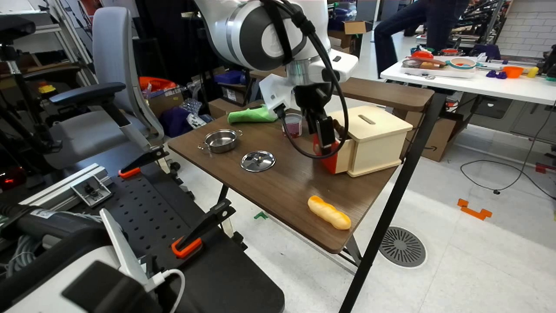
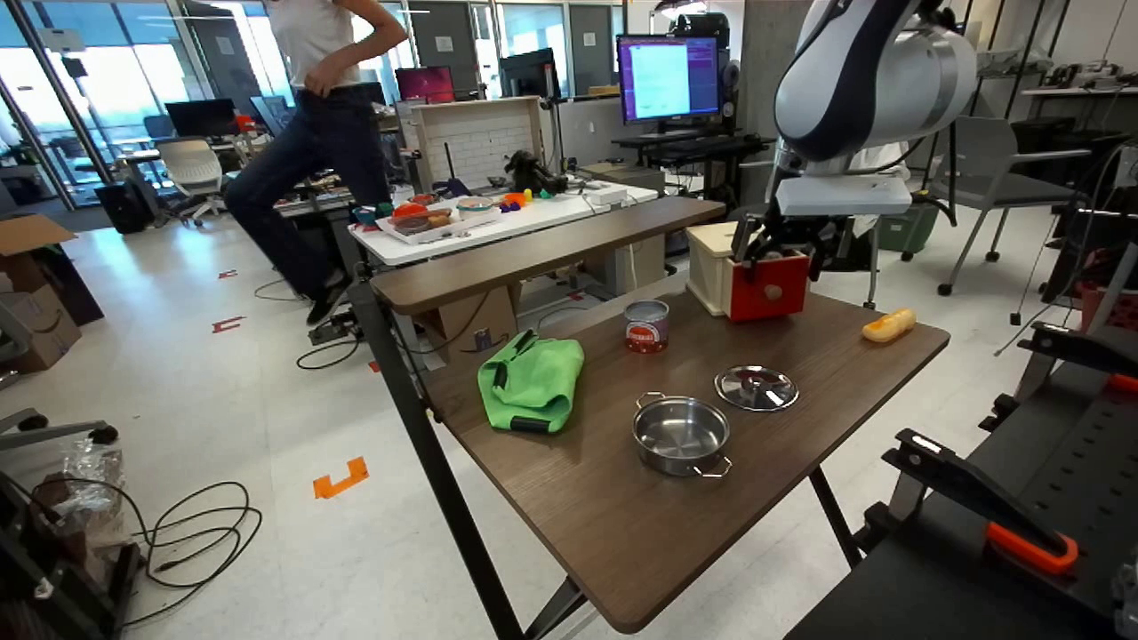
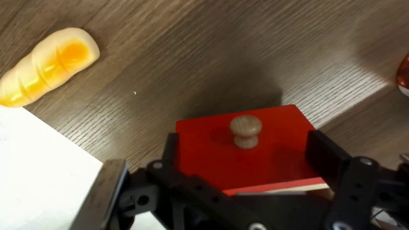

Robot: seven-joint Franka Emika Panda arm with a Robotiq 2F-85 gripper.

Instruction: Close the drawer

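Note:
The drawer (image 1: 332, 163) sticks partway out of the pale wooden box (image 1: 382, 148); its light wood side shows between the red front and the box. Its red front with a round wooden knob also shows in an exterior view (image 2: 756, 302) and the wrist view (image 3: 217, 159). My gripper (image 3: 244, 150) is open, its two fingers wide apart on either side of the red front, with the knob between them and nothing held. In an exterior view the gripper (image 2: 791, 249) is at the drawer's top. Whether the fingers touch the drawer I cannot tell. Most of the drawer's inside is hidden.
A can (image 2: 646, 326) stands beside the box. A metal bowl (image 2: 681, 436), a shiny lid (image 2: 756, 388) and a green cloth (image 2: 531, 382) lie on the brown table (image 2: 622, 533). An orange oblong object (image 1: 329, 212) lies near the edge. A raised shelf (image 2: 551, 253) runs behind.

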